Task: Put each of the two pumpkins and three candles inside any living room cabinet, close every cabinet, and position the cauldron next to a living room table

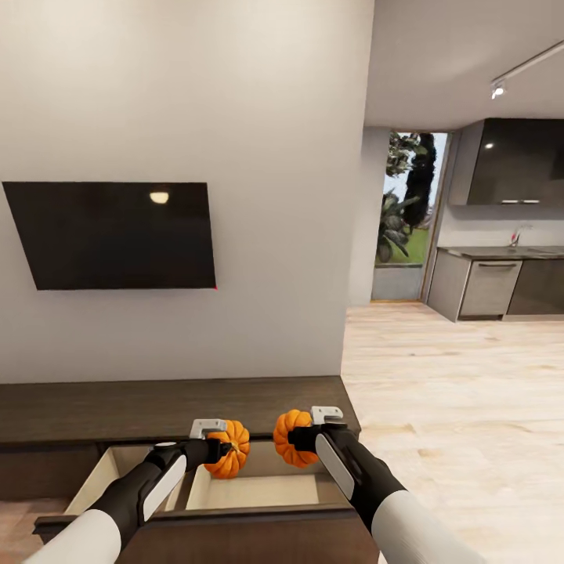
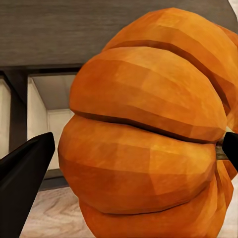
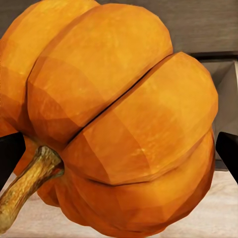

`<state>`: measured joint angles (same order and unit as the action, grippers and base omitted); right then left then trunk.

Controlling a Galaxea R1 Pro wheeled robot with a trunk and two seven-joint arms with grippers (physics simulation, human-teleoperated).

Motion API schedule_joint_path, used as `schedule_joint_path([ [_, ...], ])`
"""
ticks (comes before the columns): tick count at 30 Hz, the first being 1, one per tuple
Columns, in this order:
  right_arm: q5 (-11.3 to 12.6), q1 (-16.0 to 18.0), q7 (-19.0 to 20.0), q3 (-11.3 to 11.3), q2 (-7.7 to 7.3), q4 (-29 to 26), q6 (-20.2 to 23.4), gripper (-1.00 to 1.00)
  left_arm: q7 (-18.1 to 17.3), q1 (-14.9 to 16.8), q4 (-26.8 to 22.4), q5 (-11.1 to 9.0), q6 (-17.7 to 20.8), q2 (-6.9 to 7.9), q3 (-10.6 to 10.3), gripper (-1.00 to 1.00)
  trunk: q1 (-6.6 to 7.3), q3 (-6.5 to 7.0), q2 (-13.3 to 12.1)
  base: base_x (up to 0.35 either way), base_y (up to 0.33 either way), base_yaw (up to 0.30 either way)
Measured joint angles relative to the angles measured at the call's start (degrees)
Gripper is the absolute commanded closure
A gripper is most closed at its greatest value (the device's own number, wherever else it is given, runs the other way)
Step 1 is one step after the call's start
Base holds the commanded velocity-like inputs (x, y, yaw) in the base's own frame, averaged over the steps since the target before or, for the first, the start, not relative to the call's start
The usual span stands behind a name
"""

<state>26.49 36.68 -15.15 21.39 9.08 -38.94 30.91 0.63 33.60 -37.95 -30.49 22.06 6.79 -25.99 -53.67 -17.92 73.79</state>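
At the bottom of the head view, the left gripper (image 1: 223, 448) clamps one pumpkin (image 1: 230, 460) and the right gripper (image 1: 301, 437) clamps the other pumpkin (image 1: 291, 437), both above the cabinet's (image 1: 157, 407) open drawer (image 1: 258, 489), lower centre.

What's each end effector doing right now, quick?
Left end effector: closed on the left pumpkin.
Right end effector: closed on the right pumpkin.
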Motion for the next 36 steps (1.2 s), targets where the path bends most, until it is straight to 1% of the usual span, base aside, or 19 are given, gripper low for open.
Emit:
schedule_joint_path([
  [36,-0.09,0.0,0.41,0.0,0.0,0.0,0.09,1.0,-0.16,0.0,0.04,0.05,-0.09,-0.17,-0.1,1.0,-7.91,-6.47,14.45,0.0,0.0,0.0],
])
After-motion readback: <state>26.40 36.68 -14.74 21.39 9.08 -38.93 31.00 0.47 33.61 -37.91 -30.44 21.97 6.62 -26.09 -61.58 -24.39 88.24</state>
